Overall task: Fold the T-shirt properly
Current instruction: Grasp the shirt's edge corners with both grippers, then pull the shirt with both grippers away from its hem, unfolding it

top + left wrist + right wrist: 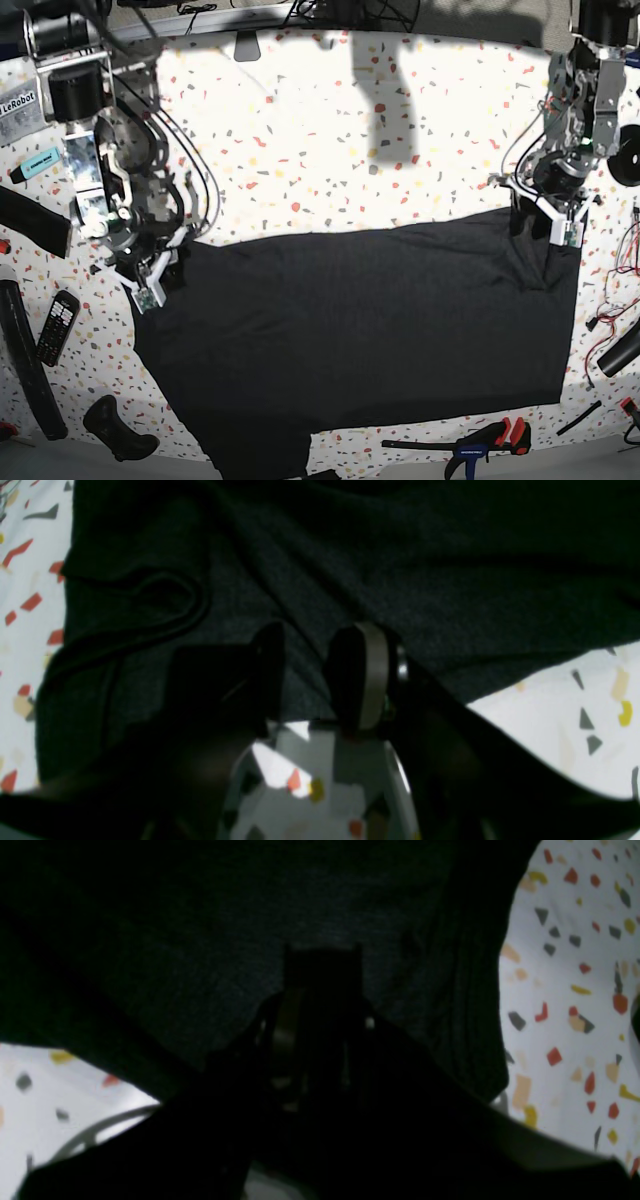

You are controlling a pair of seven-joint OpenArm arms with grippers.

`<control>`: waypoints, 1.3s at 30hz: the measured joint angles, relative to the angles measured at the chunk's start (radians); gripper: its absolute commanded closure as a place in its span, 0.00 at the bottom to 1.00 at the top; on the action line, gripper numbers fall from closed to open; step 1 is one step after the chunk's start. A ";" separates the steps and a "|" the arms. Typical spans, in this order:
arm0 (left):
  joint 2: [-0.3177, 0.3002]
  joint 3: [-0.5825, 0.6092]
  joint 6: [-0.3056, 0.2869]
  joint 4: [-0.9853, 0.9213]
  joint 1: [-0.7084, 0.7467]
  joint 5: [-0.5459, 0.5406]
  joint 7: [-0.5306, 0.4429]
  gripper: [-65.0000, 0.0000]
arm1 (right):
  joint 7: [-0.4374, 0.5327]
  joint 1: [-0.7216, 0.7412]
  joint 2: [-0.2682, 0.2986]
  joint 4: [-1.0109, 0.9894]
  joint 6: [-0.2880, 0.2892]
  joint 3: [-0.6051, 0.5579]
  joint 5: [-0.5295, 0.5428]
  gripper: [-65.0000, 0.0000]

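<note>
surface: white speckled tabletop [300,130] — red, yellow, grey flecks | light: bright at centre — dim edges

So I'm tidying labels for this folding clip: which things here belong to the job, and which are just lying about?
Part of the job:
T-shirt
left gripper
right gripper

Just lying about:
remote control
clamp
marker
black strap

The only legible writing is "LeRobot" on a small white label [16,103] fixed at the base view's upper left edge, well apart from the right gripper's fingers [152,282].
</note>
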 measured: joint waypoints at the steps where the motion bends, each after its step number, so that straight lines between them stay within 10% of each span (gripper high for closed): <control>1: 0.000 0.000 0.000 0.005 0.008 0.000 -0.006 0.67 | 0.000 -0.018 0.007 0.016 0.000 0.000 0.001 0.77; 24: 0.003 -0.165 0.035 0.358 0.364 0.113 0.118 0.67 | -0.124 -0.447 0.106 0.472 -0.090 0.008 -0.039 0.77; 39: 0.000 -0.175 0.037 0.369 0.477 0.105 0.042 0.67 | -0.032 -0.692 0.108 0.563 -0.209 0.031 -0.141 0.77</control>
